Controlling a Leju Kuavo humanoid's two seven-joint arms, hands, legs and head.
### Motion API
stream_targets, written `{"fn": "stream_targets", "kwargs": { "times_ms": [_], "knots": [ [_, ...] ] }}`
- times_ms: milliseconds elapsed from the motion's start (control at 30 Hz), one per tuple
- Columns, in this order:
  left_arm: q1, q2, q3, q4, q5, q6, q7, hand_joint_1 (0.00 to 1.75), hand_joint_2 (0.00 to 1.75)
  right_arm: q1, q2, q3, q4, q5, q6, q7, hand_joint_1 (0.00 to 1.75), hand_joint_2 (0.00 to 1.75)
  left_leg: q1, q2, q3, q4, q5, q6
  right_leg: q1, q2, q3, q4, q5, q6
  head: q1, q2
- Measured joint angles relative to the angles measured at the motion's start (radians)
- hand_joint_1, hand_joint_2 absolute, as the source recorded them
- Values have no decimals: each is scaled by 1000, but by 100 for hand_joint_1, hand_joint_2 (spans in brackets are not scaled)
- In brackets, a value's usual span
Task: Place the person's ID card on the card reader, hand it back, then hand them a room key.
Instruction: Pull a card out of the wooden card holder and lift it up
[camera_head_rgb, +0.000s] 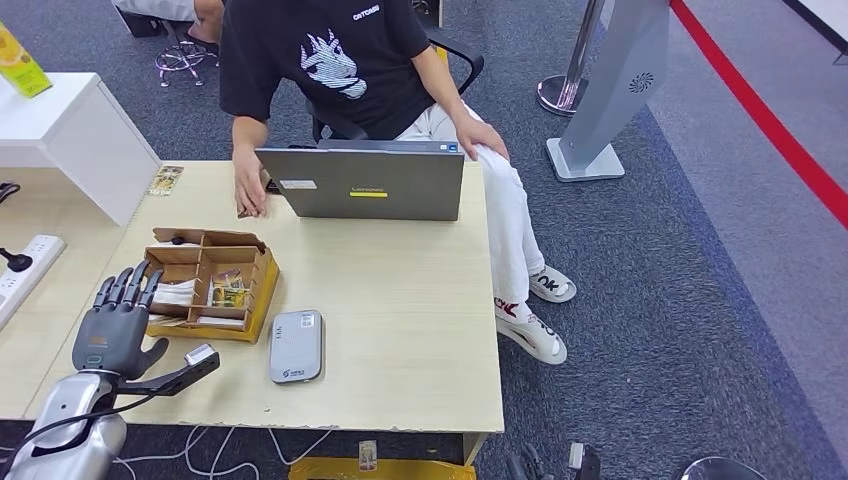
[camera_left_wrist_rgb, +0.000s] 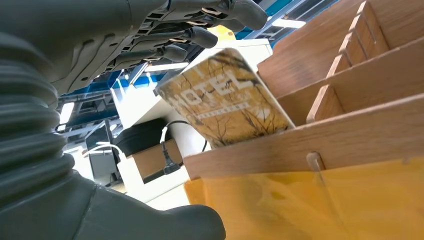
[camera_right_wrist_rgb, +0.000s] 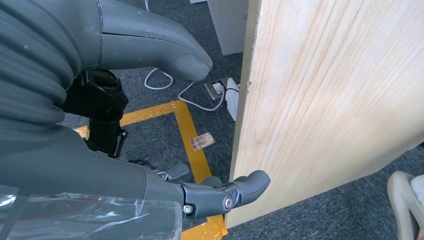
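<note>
the left robot hand (camera_head_rgb: 118, 315) hovers by the wooden organizer box (camera_head_rgb: 262, 285) on the tabletop (camera_head_rgb: 400, 300), fingers spread and holding nothing — a hotel room key (camera_left_wrist_rgb: 225, 97) stands in a compartment just beside its fingertips (camera_left_wrist_rgb: 200, 36). the grey card reader (camera_head_rgb: 296, 346) lies near the box. the right robot hand (camera_right_wrist_rgb: 165, 150) hangs below the tabletop edge (fingers loosely apart, holding nothing).

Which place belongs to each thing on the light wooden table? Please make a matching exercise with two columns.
Things:
1. grey rectangular card reader
2. grey open laptop
3. brown wooden divided box
4. left robot hand

Places:
A. far table edge, before the seated person
B. beside the box's outer side
C. near table edge, right of the box
D. between the left robot hand and the card reader

Pairs: 1-C, 2-A, 3-D, 4-B
</note>
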Motion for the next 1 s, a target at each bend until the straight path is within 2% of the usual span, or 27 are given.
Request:
{"fn": "stream_targets", "kwargs": {
  "times_ms": [500, 1000],
  "knots": [
    [7, 0, 0, 24, 60, 22, -43, 0, 175, 0, 0, 0, 0, 4, -1, -1, 0, 175, 0, 0, 0, 0, 0, 0, 0, 0, 0, 0, 0, 0, 0, 0],
    [62, -3, 0, -74, 68, 16, -52, 0, 175, 0, 0, 0, 1, -1, -3, -3, 0, 175, 0, 0, 0, 0, 0, 0, 0, 0, 0, 0, 0, 0, 0, 0]
  ]
}}
